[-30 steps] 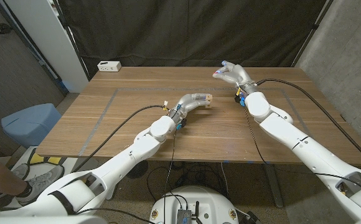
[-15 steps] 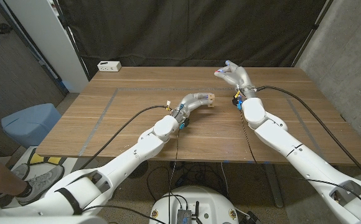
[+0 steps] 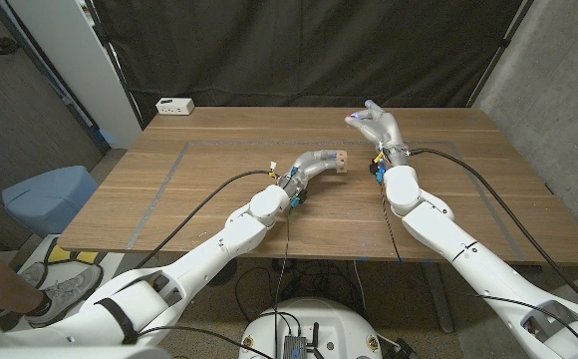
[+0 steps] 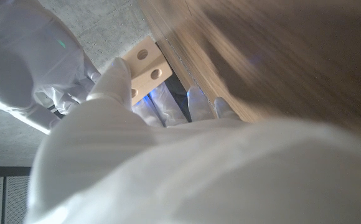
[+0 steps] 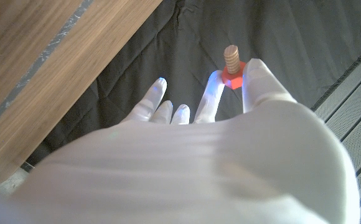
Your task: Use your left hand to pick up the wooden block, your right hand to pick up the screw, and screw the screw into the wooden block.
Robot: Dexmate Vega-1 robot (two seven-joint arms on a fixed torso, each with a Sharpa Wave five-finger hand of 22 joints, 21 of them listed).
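Observation:
My left hand (image 3: 321,161) holds the pale wooden block (image 3: 339,160) a little above the middle of the table; the block's holes (image 4: 148,65) face outward in the left wrist view, where my fingers (image 4: 115,81) wrap it. My right hand (image 3: 379,126) is raised to the right of and behind the block, pinching the screw (image 3: 351,119) at its fingertips. In the right wrist view the screw (image 5: 232,67) has a red head and a wooden threaded shank pointing away from the hand (image 5: 230,155). A short gap separates screw and block.
A white power strip (image 3: 174,105) lies at the table's far left corner. Black curtains hang behind the wooden table (image 3: 189,199). A blue bin (image 3: 48,194) stands on the floor at the left, and a person's shoe (image 3: 55,291) shows at the bottom left.
My right hand with the screw has shifted slightly to the right and nearer, its forearm swinging inward. The left hand keeps the block almost where it was.

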